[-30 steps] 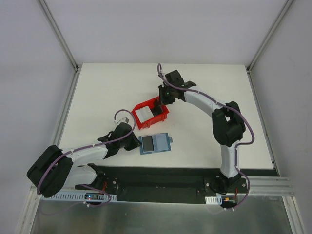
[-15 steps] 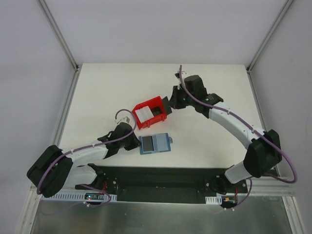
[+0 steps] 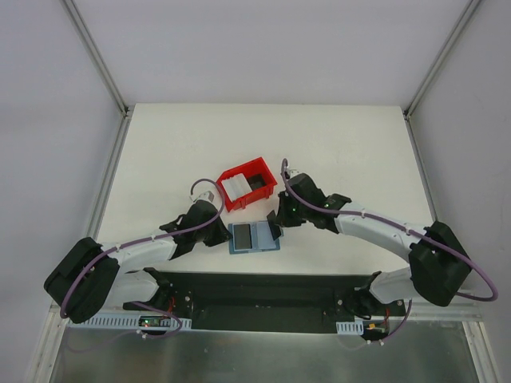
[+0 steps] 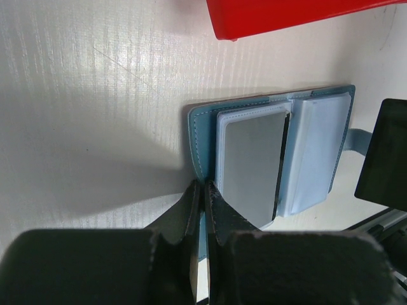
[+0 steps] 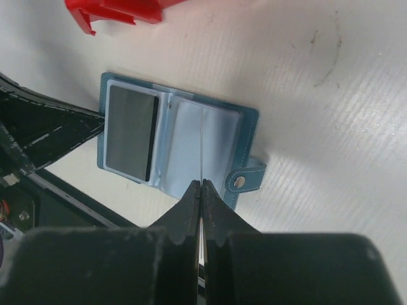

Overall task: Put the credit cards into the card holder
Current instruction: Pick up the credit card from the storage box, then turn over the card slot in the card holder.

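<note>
Hard to make out: in the right wrist view a thin pale line runs out from between the fingertips, over the wallet's (image 3: pixel 254 237) right pocket. It reads as a credit card (image 5: pixel 201 143) seen edge-on; its dark face shows in the left wrist view. From above, the card shows at the right gripper's fingertips. How deep the white credit cards (image 3: pixel 233 188) are stacked in the red bin (image 3: pixel 243 168) cannot be told. Both wrist views cut the bin off at the top edge.

Around: the wallet lies open and flat on the white table (image 3: pixel 160 159), just this side of the bin and apart from it. A grey card (image 4: pixel 251 165) sits in its left pocket. The right pocket looks pale blue. The clasp tab (image 5: pixel 245 180) sticks out at the right edge. Nothing lies between the wallet and the bin.

Arms: the left arm (image 3: pixel 144 251) lies low and stretched toward the wallet's left edge. The left gripper (image 4: pixel 203 190) is clenched, fingertips pinching the cover's left edge near its middle. The right arm (image 3: pixel 375 227) reaches in from the right, elbow far out, wrist over the wallet's right edge. Its fingers are pressed together on the thin card.
</note>
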Robot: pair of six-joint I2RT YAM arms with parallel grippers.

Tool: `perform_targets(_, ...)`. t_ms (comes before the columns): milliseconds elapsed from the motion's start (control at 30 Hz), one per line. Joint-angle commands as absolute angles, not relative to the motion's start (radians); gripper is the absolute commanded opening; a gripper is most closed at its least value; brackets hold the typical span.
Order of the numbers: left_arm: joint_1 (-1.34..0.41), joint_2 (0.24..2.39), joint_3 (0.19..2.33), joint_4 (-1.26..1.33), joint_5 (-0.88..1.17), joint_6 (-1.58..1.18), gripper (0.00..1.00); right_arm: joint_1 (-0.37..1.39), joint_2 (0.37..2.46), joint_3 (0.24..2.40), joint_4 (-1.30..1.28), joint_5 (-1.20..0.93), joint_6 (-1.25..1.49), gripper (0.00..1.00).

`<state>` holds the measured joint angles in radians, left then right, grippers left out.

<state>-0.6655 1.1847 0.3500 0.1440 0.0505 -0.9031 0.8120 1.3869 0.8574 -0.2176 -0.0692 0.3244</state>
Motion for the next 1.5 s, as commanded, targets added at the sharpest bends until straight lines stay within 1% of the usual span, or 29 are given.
perform_targets(0, -0.657, 1.195, 0.35, 0.077, 0.068, -0.879, 0.0, 0.845, 1.358, 0.842, -0.172, 0.075, 0.396, 0.0)
perform_targets(100, -0.657, 1.2, 0.353, 0.077, 0.067, -0.879, 0.0, 0.87, 1.365, 0.842, -0.195, 0.129, 0.41, 0.0)
perform_targets(467, -0.657, 1.204, 0.354, 0.077, 0.075, -0.884, 0.0, 0.905, 1.422, 0.859, -0.256, 0.209, 0.44, 0.0)
perform_targets(767, -0.657, 1.209, 0.353, 0.081, 0.074, -0.888, 0.0, 0.922, 1.453, 0.847, -0.206, 0.153, 0.454, 0.0)
perform_targets(1100, -0.657, 1.216, 0.351, 0.089, 0.081, -0.89, 0.0, 0.934, 1.515, 0.899, -0.215, 0.107, 0.451, 0.01)
perform_targets(1467, -0.657, 1.229, 0.347, 0.1, 0.081, -0.896, 0.0, 0.939, 1.546, 0.956, -0.144, 0.011, 0.457, 0.01)
